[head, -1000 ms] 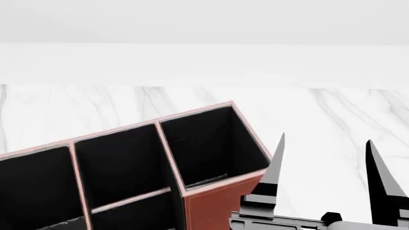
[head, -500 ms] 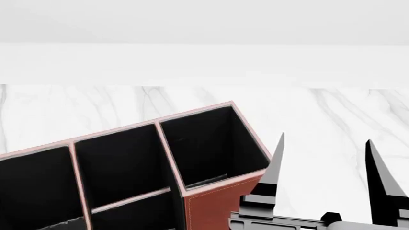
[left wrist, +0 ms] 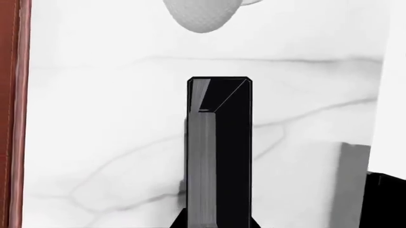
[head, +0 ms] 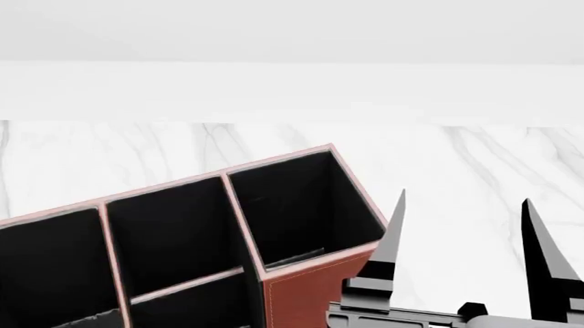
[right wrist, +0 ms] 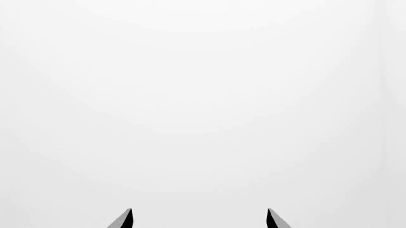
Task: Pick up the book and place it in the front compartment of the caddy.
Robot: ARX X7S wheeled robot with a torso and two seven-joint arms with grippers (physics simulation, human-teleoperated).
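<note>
The black book, with its grey-white page edge, stands out lengthwise from my left gripper, which is shut on its lower end above the marble table. The caddy's reddish-brown wall runs along one edge of the left wrist view. In the head view the caddy sits at the lower left with its black-lined cells open. The squarish front compartment lies beside the tall corner cell. My right gripper is open and empty just right of the caddy; it also shows in the right wrist view. The left gripper is out of the head view.
A white rounded mug sits on the marble beyond the book's end. A grey shape and a black shape stand at one side of the left wrist view. A white wall backs the table.
</note>
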